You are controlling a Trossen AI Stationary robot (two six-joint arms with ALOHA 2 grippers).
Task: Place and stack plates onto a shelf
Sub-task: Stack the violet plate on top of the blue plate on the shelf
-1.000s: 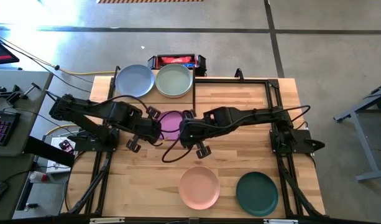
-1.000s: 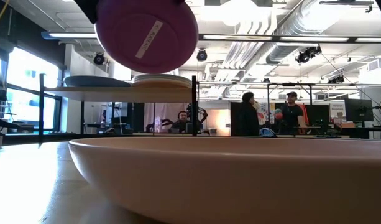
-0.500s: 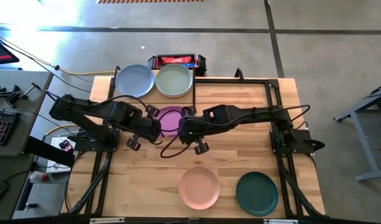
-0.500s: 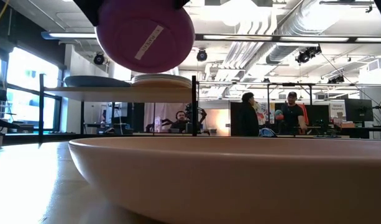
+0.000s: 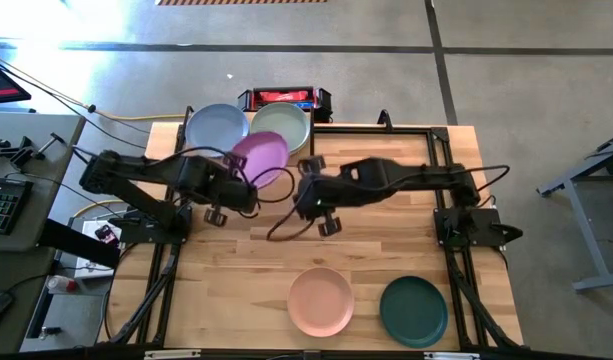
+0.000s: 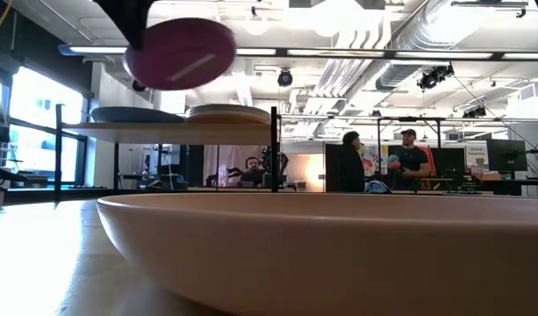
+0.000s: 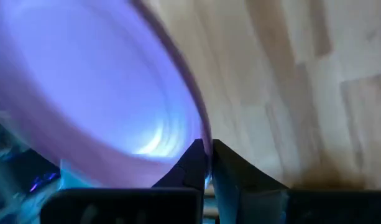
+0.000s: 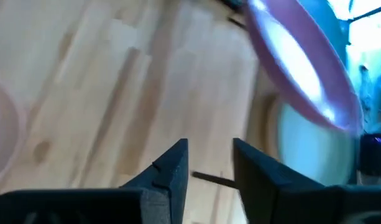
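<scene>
Purple plate (image 5: 259, 157) tilted, left pincer (image 7: 208, 163) gripping rim

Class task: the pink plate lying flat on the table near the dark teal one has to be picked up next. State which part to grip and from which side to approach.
Grip the pink plate by its raised rim, one finger inside and one under the lip. It lies flat and shallow, offering no other hold. Approach from above on the side away from the dark teal plate, probably with the free right end effector.

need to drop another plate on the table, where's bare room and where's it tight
Bare tabletop lies left of the pink plate, and more between the arms and the pink and dark teal plate. It is crowded near the shelf: blue plate, sage plate, and the purple plate in the left gripper, right gripper beside.
</scene>
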